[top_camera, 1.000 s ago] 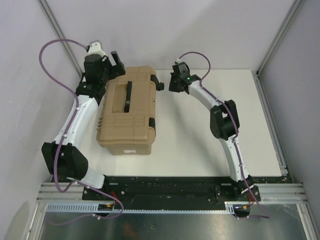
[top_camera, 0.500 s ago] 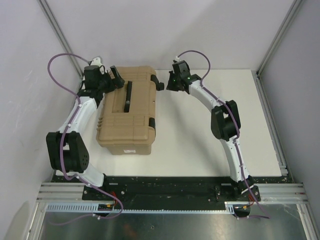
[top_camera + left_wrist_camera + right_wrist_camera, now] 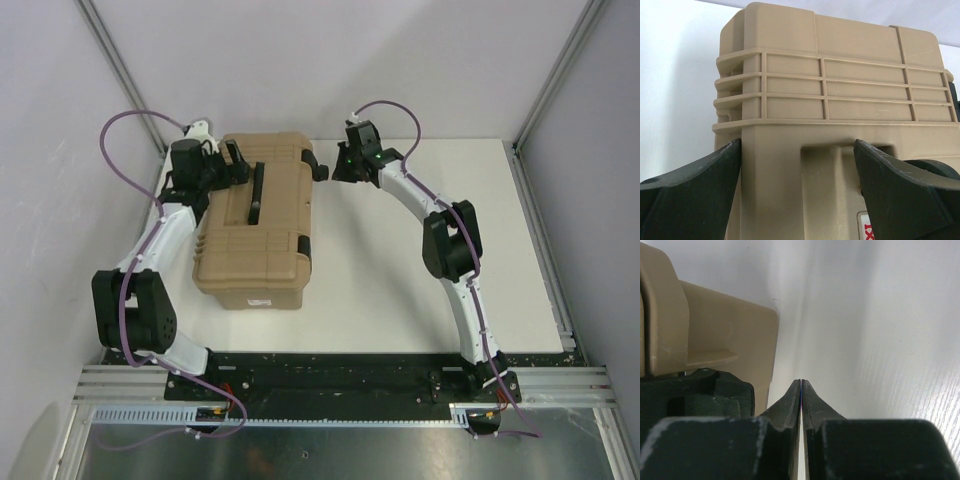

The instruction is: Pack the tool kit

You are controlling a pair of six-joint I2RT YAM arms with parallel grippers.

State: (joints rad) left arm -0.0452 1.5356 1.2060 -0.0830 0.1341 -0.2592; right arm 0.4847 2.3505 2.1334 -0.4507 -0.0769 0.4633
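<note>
closed toolbox (image 3: 240, 240) sits on white table (image 3: 400, 290).

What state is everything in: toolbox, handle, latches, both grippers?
Toolbox: lid closed, upright.
Handle: folded flat on the lid.
Latches: cannot tell whether fastened.
Left gripper: open, jaws straddling the toolbox's end.
Right gripper: shut, empty, beside the toolbox.
</note>
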